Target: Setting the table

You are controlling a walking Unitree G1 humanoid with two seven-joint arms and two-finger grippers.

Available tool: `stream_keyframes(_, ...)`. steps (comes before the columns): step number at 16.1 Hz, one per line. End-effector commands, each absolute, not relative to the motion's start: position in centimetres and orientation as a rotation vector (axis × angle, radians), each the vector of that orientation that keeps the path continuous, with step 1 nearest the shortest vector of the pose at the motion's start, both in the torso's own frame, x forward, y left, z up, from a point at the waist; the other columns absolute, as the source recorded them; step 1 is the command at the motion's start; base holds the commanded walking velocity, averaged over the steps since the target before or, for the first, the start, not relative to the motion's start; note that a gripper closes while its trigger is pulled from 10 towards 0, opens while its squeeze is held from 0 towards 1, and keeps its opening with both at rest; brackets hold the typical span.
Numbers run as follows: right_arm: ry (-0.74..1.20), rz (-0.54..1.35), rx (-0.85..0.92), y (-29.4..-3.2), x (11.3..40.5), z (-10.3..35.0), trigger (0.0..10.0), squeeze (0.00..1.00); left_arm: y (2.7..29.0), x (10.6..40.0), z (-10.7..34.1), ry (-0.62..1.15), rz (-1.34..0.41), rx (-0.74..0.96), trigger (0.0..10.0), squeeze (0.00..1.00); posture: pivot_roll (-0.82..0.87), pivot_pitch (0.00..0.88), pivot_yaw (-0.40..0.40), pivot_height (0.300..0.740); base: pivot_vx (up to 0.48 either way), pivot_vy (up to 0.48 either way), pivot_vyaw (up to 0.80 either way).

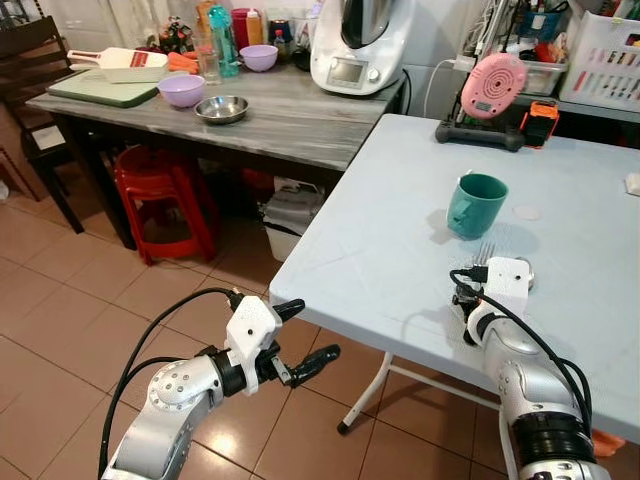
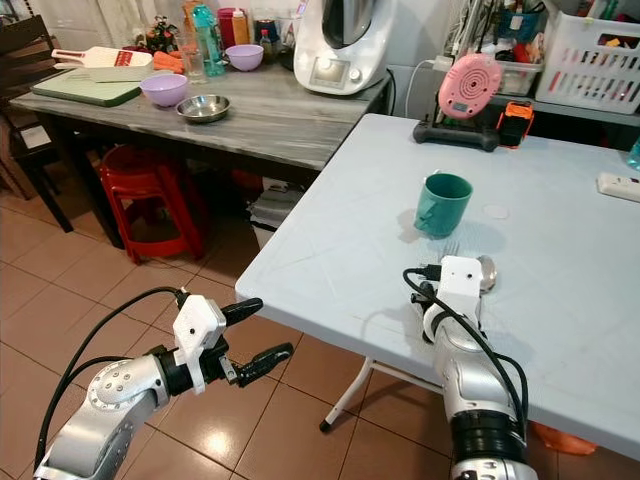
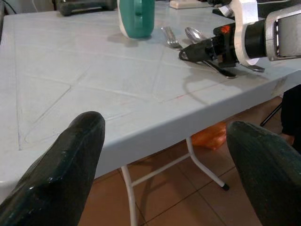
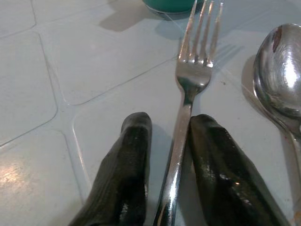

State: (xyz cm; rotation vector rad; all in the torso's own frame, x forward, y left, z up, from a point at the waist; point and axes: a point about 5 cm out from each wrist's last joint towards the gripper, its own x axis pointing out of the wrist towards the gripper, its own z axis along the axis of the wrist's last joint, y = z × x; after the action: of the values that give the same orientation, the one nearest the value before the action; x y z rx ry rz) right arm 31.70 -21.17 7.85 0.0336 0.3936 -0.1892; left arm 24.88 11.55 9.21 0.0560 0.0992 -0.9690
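**Fork down beside spoon, setting part done**

Fork (image 4: 188,94) lying flat on the table (image 1: 380,230), handle between the fingers of the right gripper (image 4: 169,160); fingers (image 4: 127,160) close on either side, narrowly parted, whether pinching or just let go cannot be told. Spoon (image 4: 280,75) just beside the fork, parallel, on the gripper's outer side. Teal mug (image 1: 475,205) upright just ahead of the tines. Left gripper (image 1: 300,335) held off the table edge over the floor, fingers wide apart, nothing in them.

Judged partway: mug, fork and spoon placed; no plate at the setting. Likely left: release, retreat, fetch the rest.

Pale plastic folding table, smooth, moulded lines. Farther ahead, a grey worktop (image 1: 290,115) with bowls (image 1: 182,90), a kitchen machine (image 1: 355,45), a red stool (image 1: 160,190) under it. Brown tiled floor (image 1: 60,320).
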Motion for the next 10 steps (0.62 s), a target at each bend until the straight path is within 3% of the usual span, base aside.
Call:
stream_keyframes(1, 0.443, -0.233, 0.039, -22.17, 30.72, 6.76, 0.0, 0.0, 11.5, 24.66, 9.4, 0.094, -0.991, 0.066, 10.0, 0.0, 0.01, 0.0, 0.01, 0.74, 0.0, 0.0, 0.0)
stream_keyframes(10, 0.456, -0.248, 0.056, -22.37, 30.11, 6.31, 0.0, 0.0, 11.52, 24.54, 8.77, 0.11, -1.004, 0.076, 10.0, 0.0, 0.02, 0.0, 0.009, 0.74, 0.0, 0.0, 0.0)
